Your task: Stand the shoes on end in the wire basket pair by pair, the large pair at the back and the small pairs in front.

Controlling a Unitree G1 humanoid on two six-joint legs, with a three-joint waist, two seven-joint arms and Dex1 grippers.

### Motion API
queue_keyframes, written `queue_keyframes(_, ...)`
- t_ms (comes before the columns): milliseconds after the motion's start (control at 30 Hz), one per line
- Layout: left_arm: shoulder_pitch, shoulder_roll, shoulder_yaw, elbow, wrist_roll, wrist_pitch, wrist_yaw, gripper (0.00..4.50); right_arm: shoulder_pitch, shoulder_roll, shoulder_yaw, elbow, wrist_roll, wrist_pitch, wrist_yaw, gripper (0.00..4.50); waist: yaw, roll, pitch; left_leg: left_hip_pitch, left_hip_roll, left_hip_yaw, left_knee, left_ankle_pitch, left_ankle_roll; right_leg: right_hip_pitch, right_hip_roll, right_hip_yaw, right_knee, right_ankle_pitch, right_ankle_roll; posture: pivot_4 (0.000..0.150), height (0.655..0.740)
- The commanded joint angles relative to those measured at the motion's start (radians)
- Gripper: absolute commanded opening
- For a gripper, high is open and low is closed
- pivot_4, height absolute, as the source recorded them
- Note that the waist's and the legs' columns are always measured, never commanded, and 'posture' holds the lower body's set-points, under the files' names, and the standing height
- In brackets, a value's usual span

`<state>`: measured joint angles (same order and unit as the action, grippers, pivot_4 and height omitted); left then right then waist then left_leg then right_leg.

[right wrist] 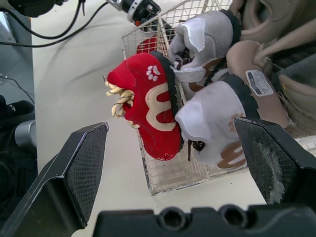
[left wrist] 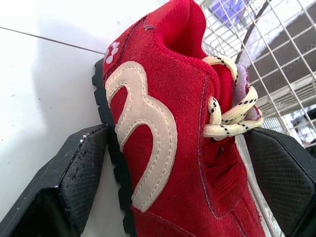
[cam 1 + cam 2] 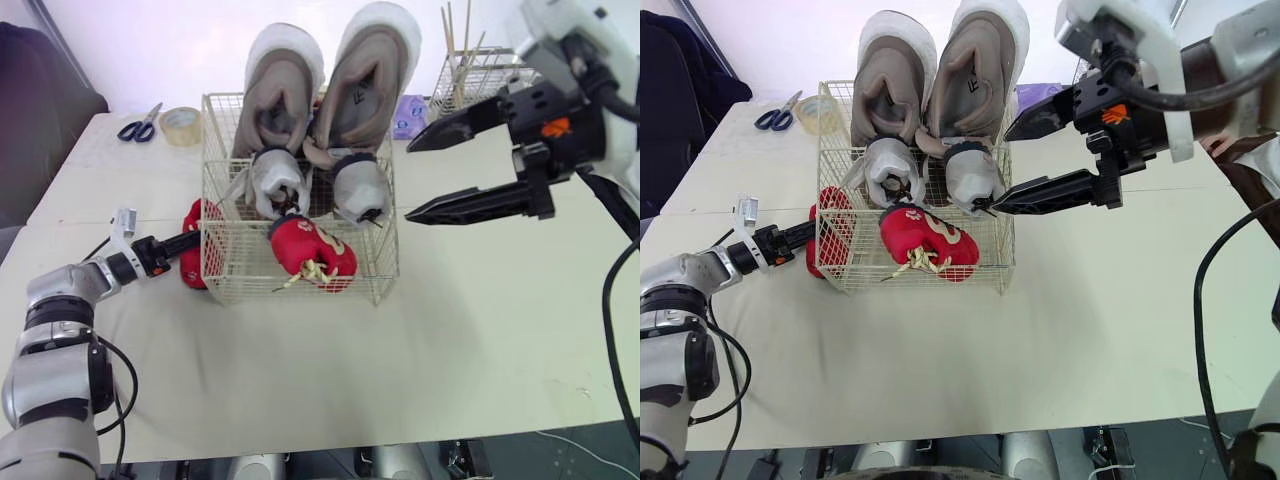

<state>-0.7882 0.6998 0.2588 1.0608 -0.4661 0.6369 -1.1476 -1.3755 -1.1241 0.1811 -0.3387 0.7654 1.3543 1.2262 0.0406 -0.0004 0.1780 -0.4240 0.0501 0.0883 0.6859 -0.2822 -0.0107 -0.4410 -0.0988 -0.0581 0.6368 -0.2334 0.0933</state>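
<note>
So the left gripper [image 3: 192,241] is closing on a red shoe [image 2: 163,128] just outside the basket's [image 3: 230,285] left wall. I reckon its laces could snag the wire going over, or it bumps the mate [image 3: 312,252] slumped in the basket's front. The right gripper [image 3: 410,182] hangs wide open right of the basket. White table [image 3: 480,330]; scissors [image 3: 140,125] and tape [image 3: 180,125] left of the basket.

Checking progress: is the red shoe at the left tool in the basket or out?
Out: the red shoe stands outside the wire basket, against its left wall, between the left tool's open jaws.
</note>
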Motion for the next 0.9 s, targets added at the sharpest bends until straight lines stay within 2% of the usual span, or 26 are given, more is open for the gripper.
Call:
queue_keyframes(33, 0.028, -0.045, -0.014, 0.045, 0.039, 0.003, 0.032, 3.96, -0.035, -0.016, -0.017, -0.004, 0.003, -0.007, 0.011, 4.5, 0.001, 0.0, 0.0, 0.0, 0.0, 0.0, 0.0, 0.0, 0.0, 0.0, 0.0, 0.0, 0.0, 0.0, 0.0, 0.15, 0.74)
queue_keyframes(67, 0.027, -0.048, -0.008, 0.047, 0.038, 0.003, 0.034, 3.61, -0.038, -0.016, -0.016, -0.001, 0.002, -0.013, 0.018, 4.5, 0.001, 0.0, 0.0, 0.0, 0.0, 0.0, 0.0, 0.0, 0.0, 0.0, 0.0, 0.0, 0.0, 0.0, 0.0, 0.15, 0.74)
queue_keyframes(233, 0.031, -0.071, 0.015, 0.052, 0.039, -0.012, 0.061, 1.12, -0.103, 0.0, -0.024, 0.049, 0.022, 0.003, 0.051, 4.5, 0.0, 0.0, 0.0, -0.001, 0.0, 0.0, 0.0, 0.0, 0.001, 0.0, 0.0, 0.0, -0.001, 0.0, 0.0, 0.15, 0.74)
queue_keyframes(333, 0.039, -0.08, 0.035, 0.043, 0.035, -0.014, 0.075, 0.05, -0.126, -0.001, -0.018, 0.069, 0.021, 0.004, 0.068, 4.5, 0.001, 0.0, 0.0, -0.001, 0.0, -0.001, 0.0, 0.0, 0.001, 0.001, 0.0, 0.0, -0.001, 0.0, 0.0, 0.15, 0.74)
queue_keyframes(467, 0.069, -0.073, 0.078, -0.007, 0.01, -0.008, 0.09, 0.01, -0.144, -0.014, -0.006, 0.078, 0.011, -0.009, 0.092, 4.5, -0.002, 0.0, 0.0, 0.0, -0.001, -0.001, 0.0, 0.0, 0.001, 0.001, 0.0, 0.0, -0.001, 0.0, 0.0, 0.15, 0.74)
queue_keyframes(533, 0.138, -0.056, 0.148, -0.141, -0.041, -0.021, 0.115, 0.01, -0.141, -0.026, -0.003, 0.079, 0.0, -0.022, 0.101, 4.5, -0.008, 0.0, 0.0, 0.0, -0.001, -0.001, 0.0, 0.0, 0.001, 0.001, 0.0, 0.0, -0.001, 0.0, 0.0, 0.15, 0.74)
queue_keyframes(667, 0.316, -0.107, 0.335, -0.551, -0.164, -0.14, 0.224, 0.01, -0.087, -0.052, -0.014, 0.066, -0.028, -0.088, 0.112, 4.5, -0.037, -0.004, 0.001, -0.001, 0.0, -0.002, -0.001, 0.0, 0.001, 0.0, 0.0, 0.0, -0.002, 0.0, 0.0, 0.15, 0.74)
queue_keyframes(733, 0.425, -0.137, 0.401, -0.824, -0.255, -0.082, 0.283, 0.01, -0.022, -0.062, -0.038, 0.057, -0.047, -0.154, 0.107, 4.5, -0.05, -0.008, 0.0, -0.001, 0.001, -0.003, -0.001, 0.0, 0.001, -0.001, 0.0, 0.0, -0.002, 0.0, 0.0, 0.15, 0.74)
queue_keyframes(800, 0.498, -0.15, 0.432, -1.001, -0.341, -0.009, 0.332, 0.01, 0.019, -0.063, -0.055, 0.053, -0.054, -0.19, 0.103, 4.5, -0.054, -0.011, 0.0, -0.001, 0.002, -0.005, -0.002, 0.0, 0.0, -0.001, 0.0, 0.0, -0.002, 0.0, 0.0, 0.15, 0.74)
queue_keyframes(900, 0.55, -0.177, 0.53, -1.304, -0.505, 0.018, 0.503, 0.01, 0.056, -0.035, -0.082, 0.085, -0.061, -0.218, 0.072, 4.5, -0.053, -0.011, 0.0, -0.001, 0.001, -0.005, -0.002, 0.0, 0.0, -0.001, -0.001, 0.001, -0.002, 0.0, 0.0, 0.15, 0.74)
